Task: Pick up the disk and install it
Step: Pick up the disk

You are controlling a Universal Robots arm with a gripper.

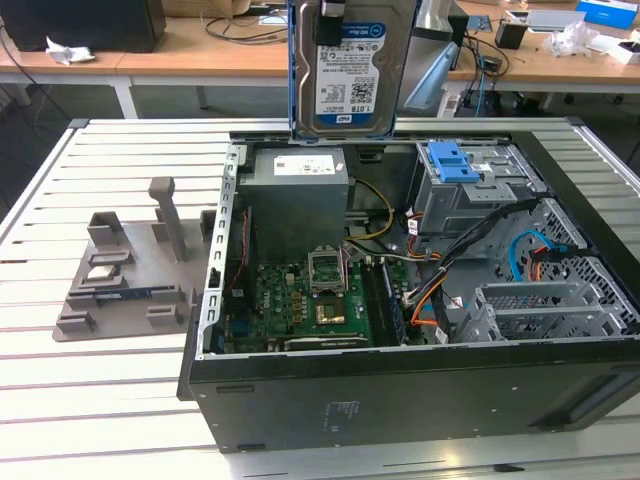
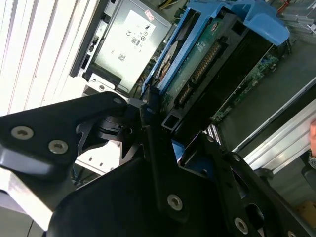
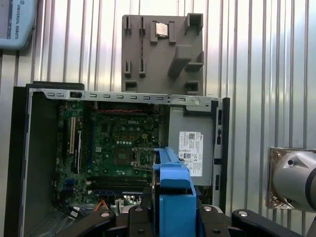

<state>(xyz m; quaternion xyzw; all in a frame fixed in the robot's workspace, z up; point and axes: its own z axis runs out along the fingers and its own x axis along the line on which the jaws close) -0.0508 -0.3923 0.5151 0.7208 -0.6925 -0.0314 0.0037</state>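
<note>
The gripper [image 2: 148, 112] is clamping the blue-framed disk [image 1: 352, 70], holding it upright over the open computer case [image 1: 400, 400], with the grey power supply [image 1: 298, 195] lying beneath it.

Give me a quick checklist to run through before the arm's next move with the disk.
1. Grip: ok. The jaws are shut on the disk, clamping its blue carrier.
2. Clearance: ok. The disk hangs upright above the open case, touching nothing.
3. Drive cage free to take it: cannot tell. A blue latch sits on top.
4. Cables: not ok. They drape right beside the cage.
5. Disk lined up with the cage: cannot tell.
</note>
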